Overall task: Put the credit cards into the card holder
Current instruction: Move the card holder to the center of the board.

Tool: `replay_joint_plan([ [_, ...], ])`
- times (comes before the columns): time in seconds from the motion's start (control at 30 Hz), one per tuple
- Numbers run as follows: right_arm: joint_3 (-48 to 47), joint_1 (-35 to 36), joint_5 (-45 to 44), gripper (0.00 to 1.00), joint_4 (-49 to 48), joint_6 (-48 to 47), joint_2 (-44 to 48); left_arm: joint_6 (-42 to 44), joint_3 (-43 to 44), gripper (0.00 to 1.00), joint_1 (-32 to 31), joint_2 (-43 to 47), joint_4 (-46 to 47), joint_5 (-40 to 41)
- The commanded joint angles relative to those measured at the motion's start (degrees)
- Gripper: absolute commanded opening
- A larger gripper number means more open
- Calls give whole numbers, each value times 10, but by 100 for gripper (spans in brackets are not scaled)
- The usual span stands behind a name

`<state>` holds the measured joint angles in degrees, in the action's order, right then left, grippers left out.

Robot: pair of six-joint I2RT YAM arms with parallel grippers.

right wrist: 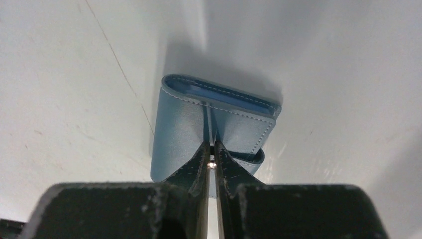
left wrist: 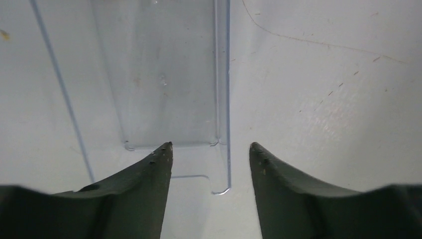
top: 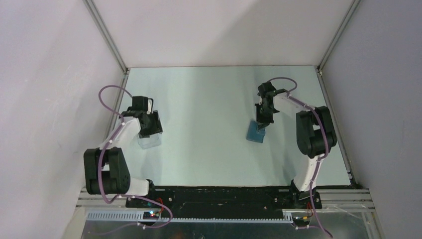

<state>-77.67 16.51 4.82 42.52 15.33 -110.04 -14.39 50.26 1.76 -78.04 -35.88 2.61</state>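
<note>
On the left of the counter point(top: 209, 94) the left tool point(left wrist: 210, 147) hangs low over a clear plastic piece point(left wrist: 164, 74) lying flat. Its two fingers are spread wide, one over the sheet and one beyond its right edge. It grips nothing, and I cannot tell whether the tips touch the plastic. I can make out no credit cards in any view, so I cannot say where they are. Right of centre on the counter lies the blue card holder point(right wrist: 181, 124), folded like a book with its spine on the left in the wrist view. The right tool point(right wrist: 213, 150) has its fingers pressed almost together, pinching what looks like the upper leaf at the near edge. To my eye the step in hand is opening the holder, and no card has gone in yet. The next move seems to call for lifting that leaf gently over and back so the inner panels show. The lower leaf must not drag along with it, as a thin flap could easily slip out of such a narrow pinch.
</note>
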Motion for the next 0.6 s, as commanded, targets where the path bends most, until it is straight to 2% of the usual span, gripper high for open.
replay_joint_plan([
  [0.0, 45, 13, 26, 10, 5, -3, 68, -4, 41, 50, -2, -46, -3, -21],
  [0.07, 69, 16, 33, 10, 9, 4, 92, 2, 54, 31, -7, -73, -6, -47],
  [0.1, 83, 17, 35, 10, 12, 7, 110, 3, 59, 26, -11, -81, -8, -53],
  [0.17, 106, 16, 36, 10, 15, 14, 140, 7, 72, 7, -36, -100, -10, -52],
  [0.2, 115, 13, 39, 11, 15, 19, 162, 7, 83, 4, -44, -110, -11, -49],
  [0.27, 137, 9, 49, 11, 14, 27, 193, 5, 101, 0, -72, -122, -13, -42],
  [0.57, 195, -7, 60, 18, 1, 36, 268, -9, 235, 0, -225, -200, -28, -28],
])
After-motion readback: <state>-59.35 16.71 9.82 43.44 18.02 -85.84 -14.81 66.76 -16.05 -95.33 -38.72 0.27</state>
